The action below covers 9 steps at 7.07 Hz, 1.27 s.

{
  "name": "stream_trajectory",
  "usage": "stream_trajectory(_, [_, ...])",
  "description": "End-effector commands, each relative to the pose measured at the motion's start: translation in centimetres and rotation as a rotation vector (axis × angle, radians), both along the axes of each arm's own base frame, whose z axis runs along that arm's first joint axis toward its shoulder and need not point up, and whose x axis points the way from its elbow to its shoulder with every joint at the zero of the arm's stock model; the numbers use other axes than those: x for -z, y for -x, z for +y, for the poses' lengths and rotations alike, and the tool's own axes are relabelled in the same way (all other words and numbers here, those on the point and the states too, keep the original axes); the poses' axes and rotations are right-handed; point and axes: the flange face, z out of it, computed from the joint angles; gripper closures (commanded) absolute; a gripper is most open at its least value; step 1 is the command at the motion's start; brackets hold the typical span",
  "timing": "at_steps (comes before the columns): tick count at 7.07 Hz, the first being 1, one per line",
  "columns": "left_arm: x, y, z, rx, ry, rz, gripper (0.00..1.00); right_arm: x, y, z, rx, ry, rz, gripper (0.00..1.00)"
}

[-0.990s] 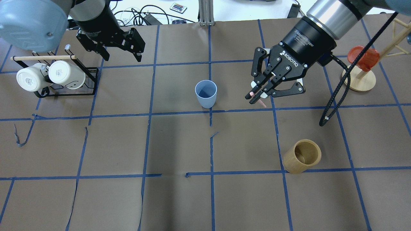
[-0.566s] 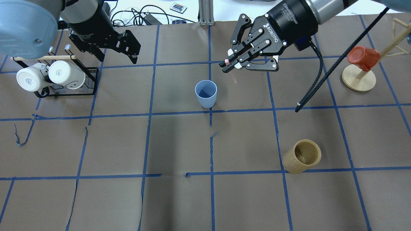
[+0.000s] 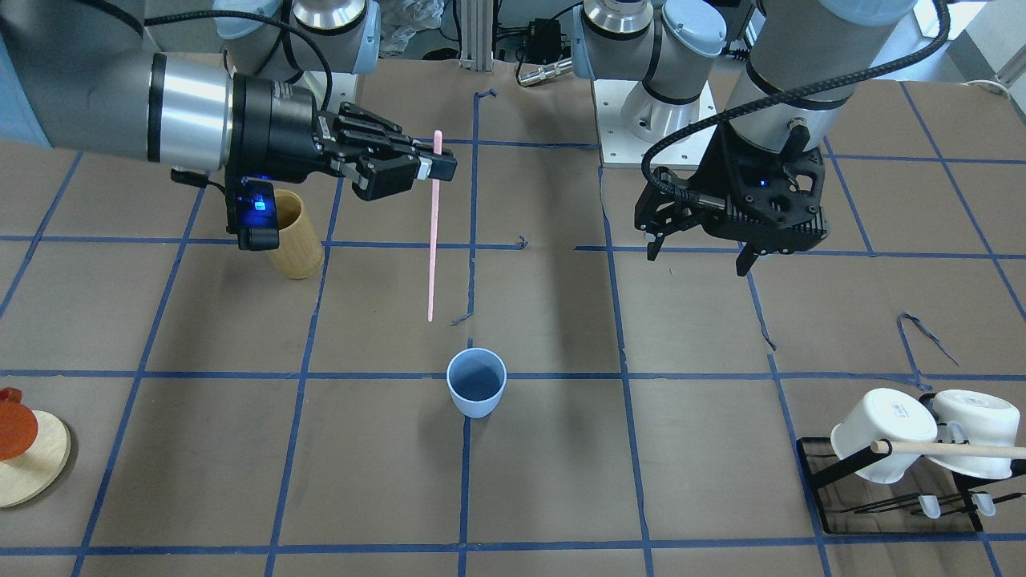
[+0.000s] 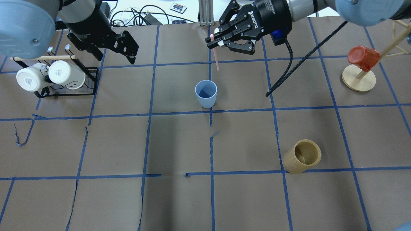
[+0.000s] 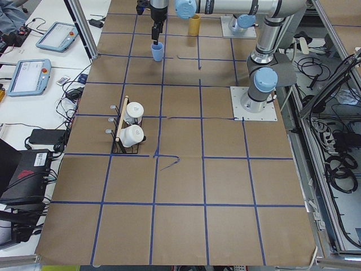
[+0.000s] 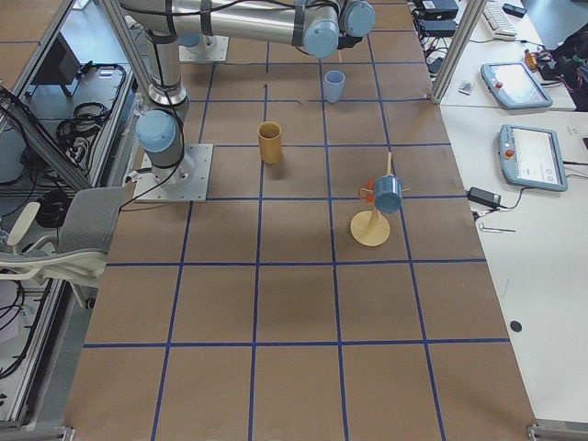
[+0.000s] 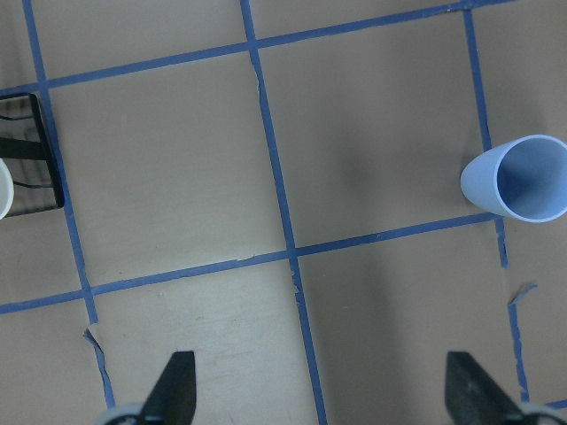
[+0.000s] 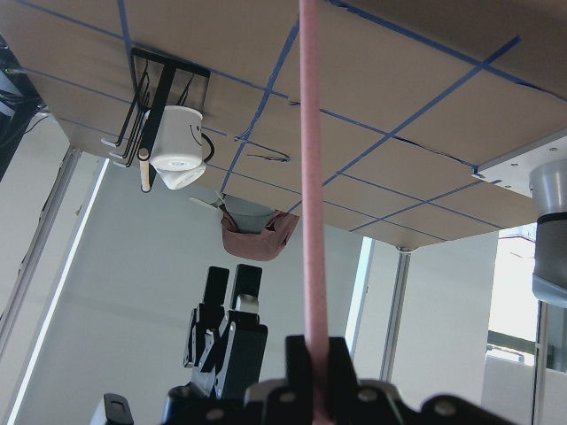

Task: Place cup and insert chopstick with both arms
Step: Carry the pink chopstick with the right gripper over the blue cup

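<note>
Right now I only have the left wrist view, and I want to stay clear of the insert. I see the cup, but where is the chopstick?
Observer: The right gripper is shut on the chopstick. It hangs upright with its tip down, above the table and not yet in the cup.
Operator: Is the tip lined up over the mouth?
Observer: It doesn't look so. In both the overhead and the front-facing views, the tip sits off the mouth, toward the robot's right.
</note>
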Motion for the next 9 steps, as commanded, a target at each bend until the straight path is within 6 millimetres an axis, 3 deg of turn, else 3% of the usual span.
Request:
stream_trajectory(1, [0.1, 0.0, 0.0, 0.000, -0.001, -0.002, 0.00, 4.2, -1.0, -2.0, -0.006, -0.041, -0.008, 1.00])
stream_trajectory(2, [0.1, 0.0, 0.1, -0.001, -0.002, 0.003, 0.00, 5.1, -2.3, -2.2, -0.010, -0.058, -0.036, 1.00])
stream_trajectory(6, [-0.2, 0.0, 0.0, -0.020, -0.002, 0.000, 0.00, 8.3, -2.5, -1.0, -0.007, -0.132, -0.043, 1.00])
stream_trajectory(8, [-0.3, 0.1, 0.0, -0.051, -0.004, 0.003, 0.00, 9.0, -2.5, -1.2, 0.006, -0.171, -0.036, 1.00])
stream_trajectory(9, [-0.1, 0.0, 0.1, -0.055, -0.009, 0.002, 0.00, 9.1, -2.5, -1.2, 0.005, -0.170, -0.037, 0.60])
